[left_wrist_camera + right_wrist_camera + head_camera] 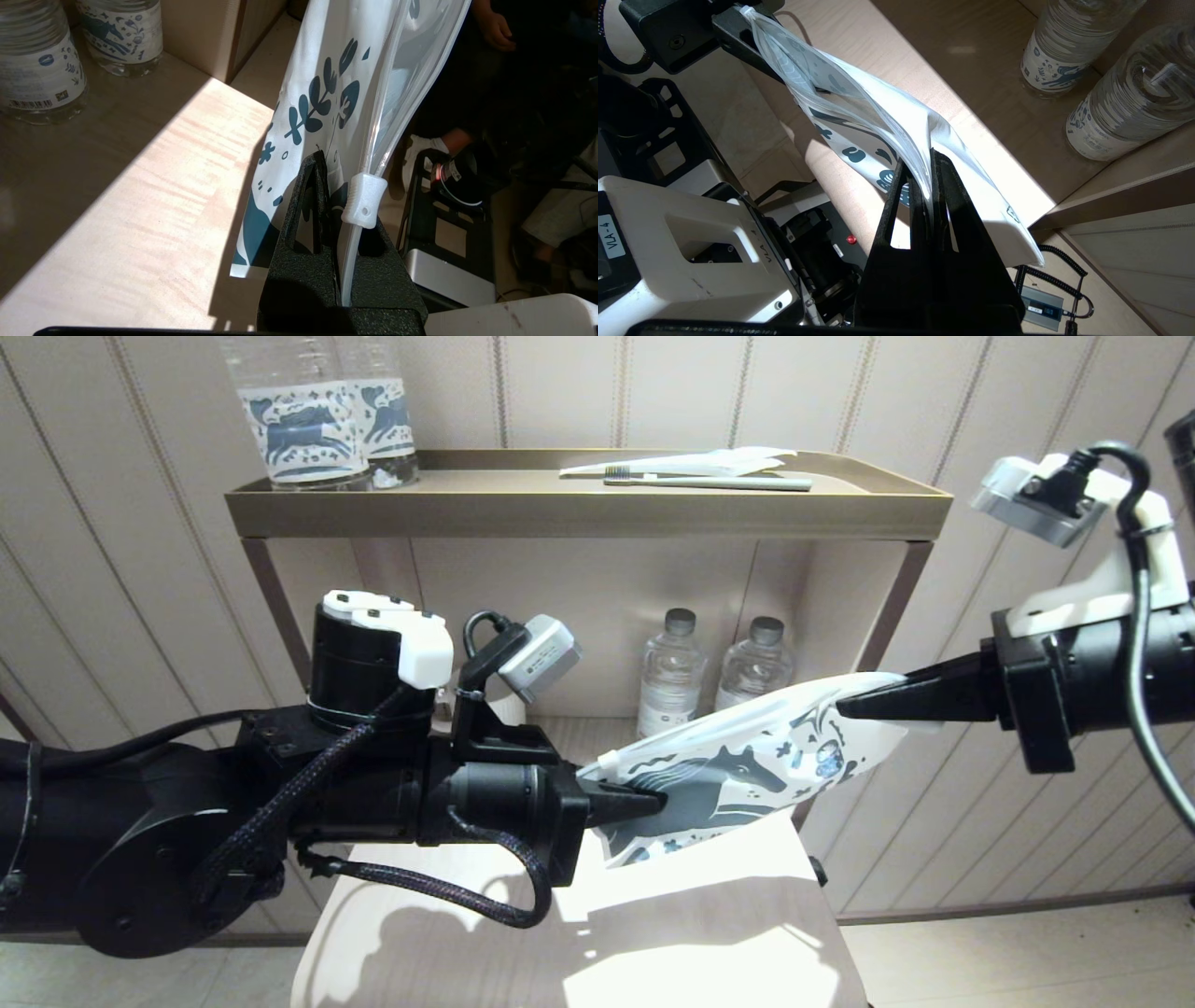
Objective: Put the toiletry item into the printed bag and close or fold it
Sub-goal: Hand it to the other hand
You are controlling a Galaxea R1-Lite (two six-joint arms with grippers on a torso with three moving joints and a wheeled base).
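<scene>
Both arms reach level toward each other, with the printed bag (747,765) stretched between them. The left tool (653,800) comes in from the bag's lower left end, its black fingers (308,219) pressed together on the bag's edge just beside the white zip slider. The right tool (845,707) comes from the bag's upper right end, its fingers (945,200) likewise clamped on the bag there.

Printed bag (327,93) top cut off
</scene>
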